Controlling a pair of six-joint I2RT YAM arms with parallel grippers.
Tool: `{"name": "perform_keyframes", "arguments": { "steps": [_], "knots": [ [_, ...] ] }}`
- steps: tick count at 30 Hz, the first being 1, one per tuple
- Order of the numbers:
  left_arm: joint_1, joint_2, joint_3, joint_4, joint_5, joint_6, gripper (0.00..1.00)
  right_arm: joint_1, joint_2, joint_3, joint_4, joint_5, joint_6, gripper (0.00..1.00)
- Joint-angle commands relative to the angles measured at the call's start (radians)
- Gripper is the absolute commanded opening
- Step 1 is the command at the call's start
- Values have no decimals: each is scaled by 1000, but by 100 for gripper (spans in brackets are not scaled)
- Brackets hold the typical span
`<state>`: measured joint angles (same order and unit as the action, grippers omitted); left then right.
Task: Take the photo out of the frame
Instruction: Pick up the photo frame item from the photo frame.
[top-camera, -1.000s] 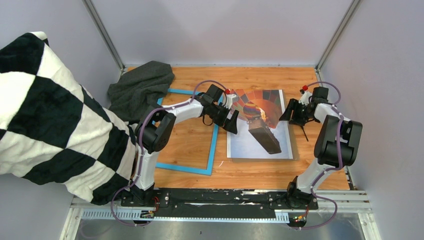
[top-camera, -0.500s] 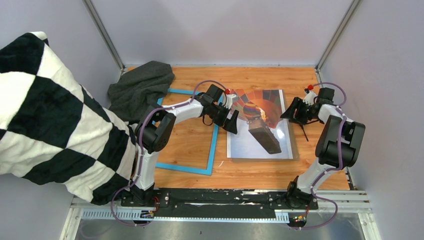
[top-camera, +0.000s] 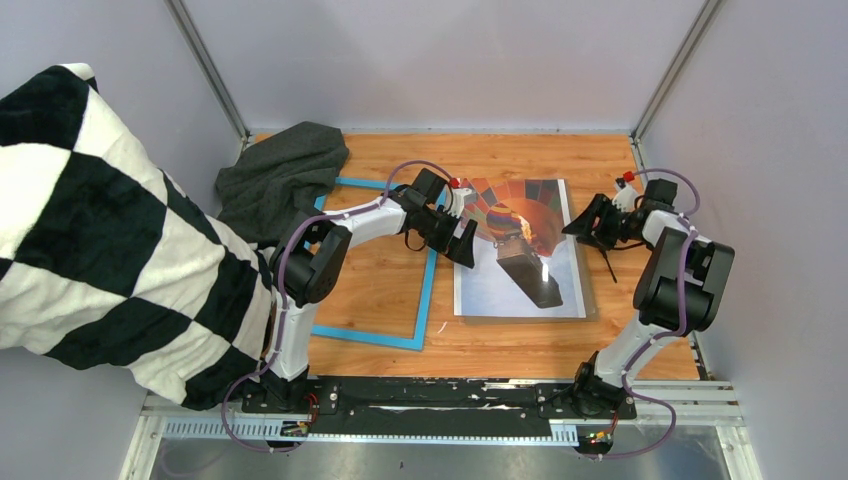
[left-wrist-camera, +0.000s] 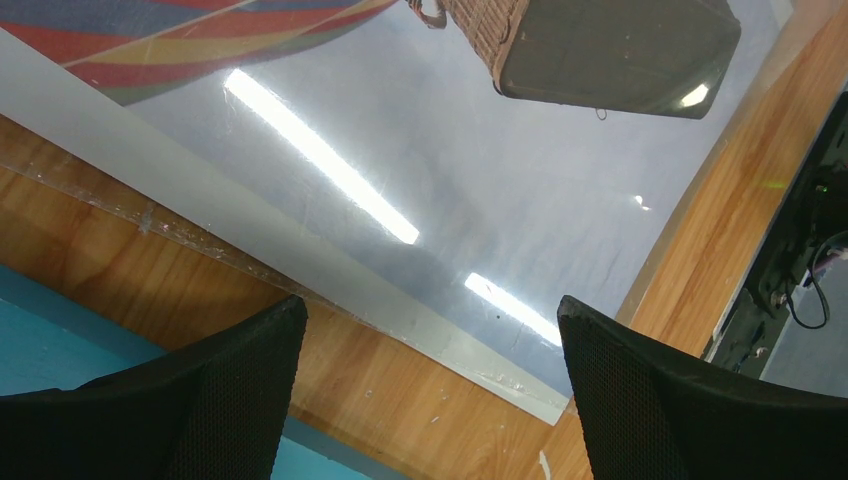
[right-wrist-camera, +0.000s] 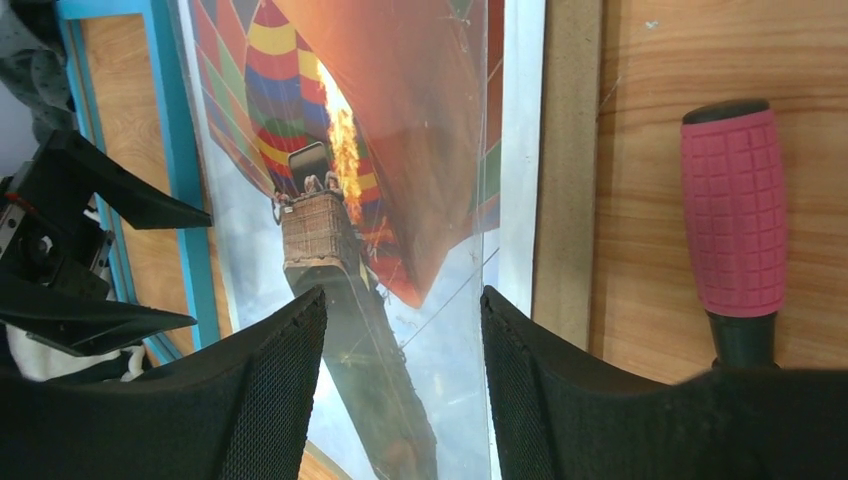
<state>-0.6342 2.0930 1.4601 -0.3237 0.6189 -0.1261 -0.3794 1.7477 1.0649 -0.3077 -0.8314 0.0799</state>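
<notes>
The photo (top-camera: 505, 288) lies flat on the table (top-camera: 520, 158), face up, out of the frame (top-camera: 428, 290) and just right of it. Glare streaks run across it in the left wrist view, where a clear sheet (left-wrist-camera: 150, 222) seems to lie on top, its edge reaching a little past the white border. Under the photo the board (right-wrist-camera: 565, 150) shows only as a thin brown strip along the right and near sides. I can see only part of the frame: its far, right and near bars, and bits of the left one. Its left side is partly hidden: the left arm crosses over it, and a grey cloth (top-camera: 285, 175) sits at its far left corner. The left gripper (top-camera: 465, 243) hangs over the photo's left edge with its jaws spread wide and nothing between them. From here I cannot say whether it touches the sheet. The right gripper (top-camera: 579, 226) is by the photo's right edge, jaws apart and empty, with the balloon print showing through the gap in its own camera. Beside it on the bare wood lies a tool (right-wrist-camera: 735, 215) with a pink-red grip. Its dark shaft is cut off behind the finger (right-wrist-camera: 560, 400), but the tip shows in the top view.
</notes>
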Motion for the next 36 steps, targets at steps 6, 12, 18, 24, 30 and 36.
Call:
{"name": "perform_keyframes", "arguments": {
  "steps": [6, 12, 18, 24, 30, 36],
  "knots": [
    [-12, 17, 11, 40, 38, -4, 95, -3, -5, -9, -53, -137, 26, 59],
    [-12, 15, 11, 39, 40, -6, 95, -3, -32, -21, -33, -180, 23, 63],
    [-12, 18, 12, 41, 45, -9, 95, -1, -43, -32, -10, -254, 19, 67],
    [-12, 12, 13, 41, 47, -9, 95, 2, -46, -38, -2, -259, 19, 68],
    [-12, 9, 10, 44, 45, -9, 95, 8, -127, -67, 11, -49, 5, 71],
    [-12, 7, 10, 44, 45, -9, 95, 9, -121, -64, -3, 8, 4, 73]
  ]
}}
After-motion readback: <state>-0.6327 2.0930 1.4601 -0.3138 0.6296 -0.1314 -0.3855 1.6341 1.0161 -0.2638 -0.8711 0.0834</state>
